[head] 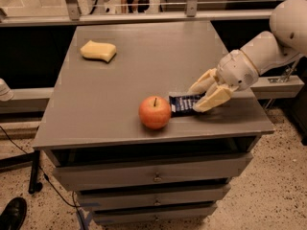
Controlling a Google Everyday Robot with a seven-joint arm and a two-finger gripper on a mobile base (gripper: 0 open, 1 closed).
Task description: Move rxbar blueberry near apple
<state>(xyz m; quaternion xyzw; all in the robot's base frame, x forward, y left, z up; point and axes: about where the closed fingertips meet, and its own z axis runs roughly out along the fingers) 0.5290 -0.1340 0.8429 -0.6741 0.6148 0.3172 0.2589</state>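
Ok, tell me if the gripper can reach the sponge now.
Likely yes for the path: nothing stands between gripper and sponge, the apple sits aside. But its fingers are only now opening around the snack bar.

Gripper (195, 100) at table (120, 90) front-right edge, opening around bar (181, 103); apple (155, 112) blocks just beyond bar. Sponge (98, 51) far corner; mid-table passable.

Dark blue rxbar blueberry (182, 103) lying flat just beside round red-orange apple (155, 112); claw (195, 99) opens around bar's far end.
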